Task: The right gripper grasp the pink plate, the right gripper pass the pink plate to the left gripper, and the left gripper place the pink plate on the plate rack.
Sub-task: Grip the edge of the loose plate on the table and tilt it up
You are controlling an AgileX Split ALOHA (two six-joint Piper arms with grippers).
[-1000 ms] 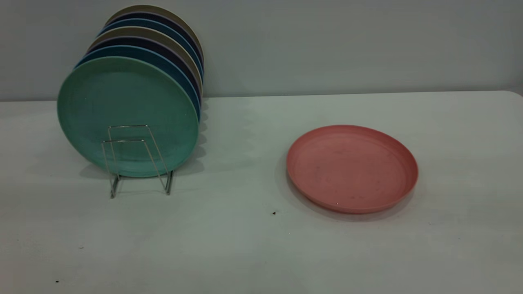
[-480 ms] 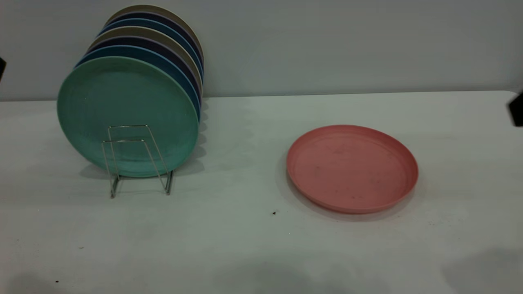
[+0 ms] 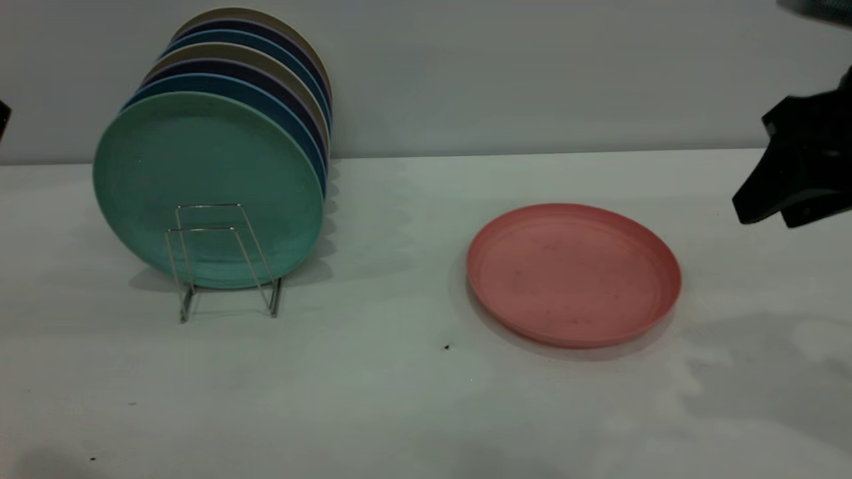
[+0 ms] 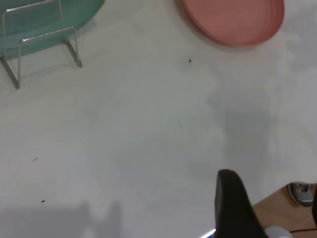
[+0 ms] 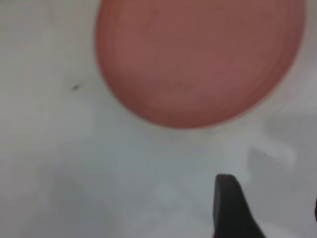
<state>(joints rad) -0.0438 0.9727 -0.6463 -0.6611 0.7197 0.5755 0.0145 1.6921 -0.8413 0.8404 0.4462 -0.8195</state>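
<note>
The round salmon-pink plastic plate (image 3: pixel 574 274) lies flat toward the counter's right edge, nearest the black wedge-fingered right gripper (image 3: pixel 765 216), not yet grasped.

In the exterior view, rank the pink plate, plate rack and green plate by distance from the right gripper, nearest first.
From the right gripper, at the view's right edge above the table:
1. pink plate, flat on the table, right of centre.
2. plate rack, far left, front loops empty.
3. green plate, upright in the rack; nearly level with it, barely farther.
</note>
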